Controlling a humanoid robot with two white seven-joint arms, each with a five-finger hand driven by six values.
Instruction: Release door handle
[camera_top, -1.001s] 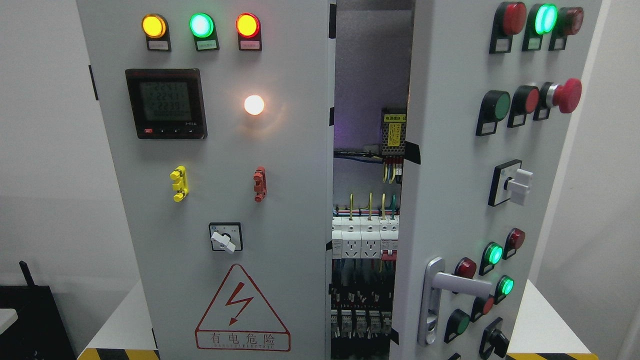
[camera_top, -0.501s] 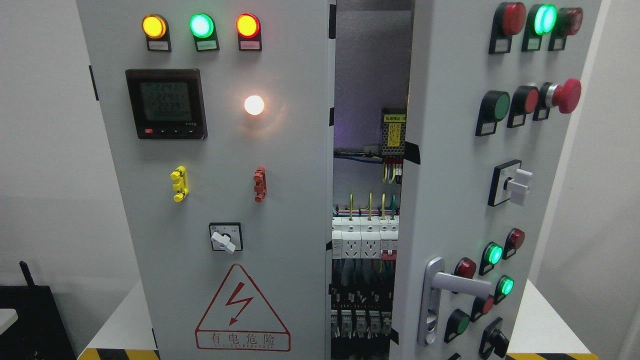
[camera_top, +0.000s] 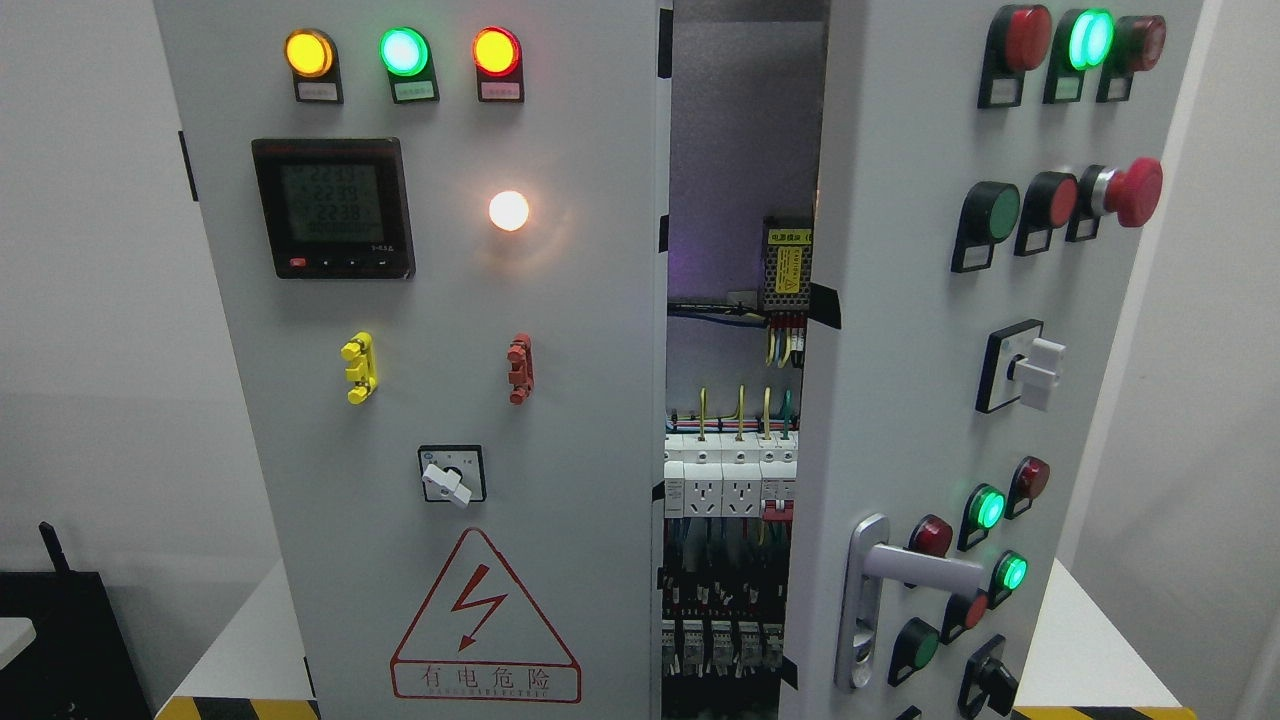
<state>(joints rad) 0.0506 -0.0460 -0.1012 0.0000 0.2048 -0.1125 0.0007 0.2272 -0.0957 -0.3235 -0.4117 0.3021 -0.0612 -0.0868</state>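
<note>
A grey electrical cabinet fills the head view. Its right door (camera_top: 900, 330) is swung partly open toward me, showing the inside through a gap. The silver lever door handle (camera_top: 905, 570) sits low on that door, pointing right, with nothing touching it. Neither of my hands nor any arm shows in the picture.
The left door (camera_top: 450, 350) is closed and carries indicator lamps, a digital meter (camera_top: 333, 207), a rotary switch (camera_top: 451, 476) and a warning triangle (camera_top: 484, 620). Breakers and wiring (camera_top: 730, 480) show in the gap. The open door holds push buttons, a red mushroom button (camera_top: 1130, 190) and selector switches. White table (camera_top: 1075, 650) below.
The meter's digits have changed slightly. The door and handle have not moved, and no hand has come into view.
</note>
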